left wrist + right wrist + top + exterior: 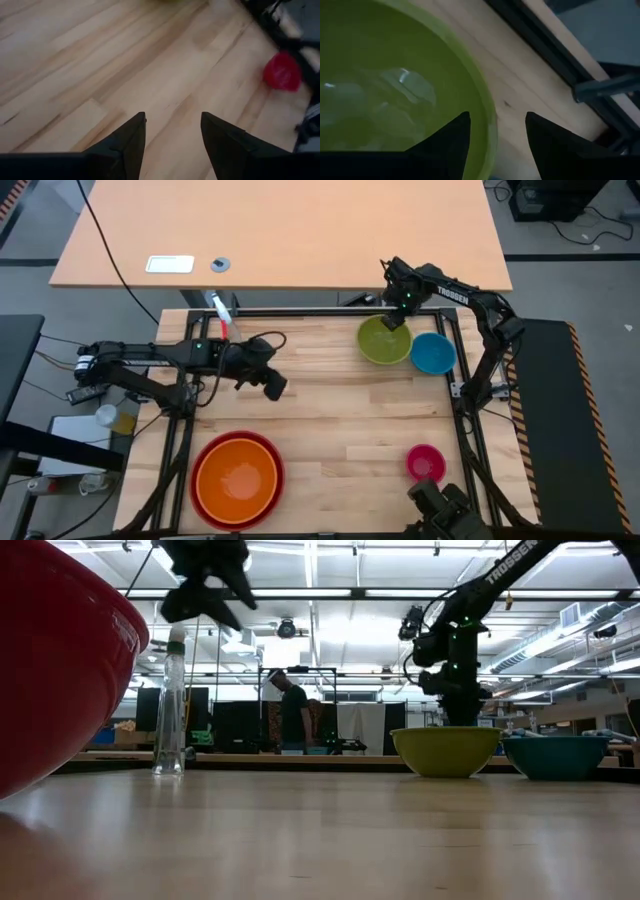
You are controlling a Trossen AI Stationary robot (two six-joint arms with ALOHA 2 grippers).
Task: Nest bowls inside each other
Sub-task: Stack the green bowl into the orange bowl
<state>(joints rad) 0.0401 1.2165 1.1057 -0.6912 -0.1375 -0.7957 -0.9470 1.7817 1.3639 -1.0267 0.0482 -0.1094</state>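
Risk, judged: the right gripper point(495, 135) stands with its fingers parted to either side of the green bowl's point(385, 340) far rim, one finger over the inside and one over the bare wood outside; a shallow pinch on that thin wall could let the bowl tilt or slip on lifting, and a swing could knock the blue bowl point(433, 353), which sits touching or just beside it at 3 o'clock. A second risk lies with nesting order: the green bowl must go into the orange one, and a drop from height could make it bounce or seat crooked. Left gripper point(172, 137): partly spread, empty, hanging above bare wood near the middle of the table point(340, 415), at about 9 o'clock from the green bowl. Containers: green bowl, at 1 o'clock on the table, empty. Blue bowl, empty as far as the high view shows. Orange bowl point(236, 478), at 7 o'clock, already seated inside the red bowl point(200, 502), nothing else in it. Small pink bowl point(425, 463), at 5 o'clock, alone, empty. A clear bottle point(171, 705) stands at the far edge.
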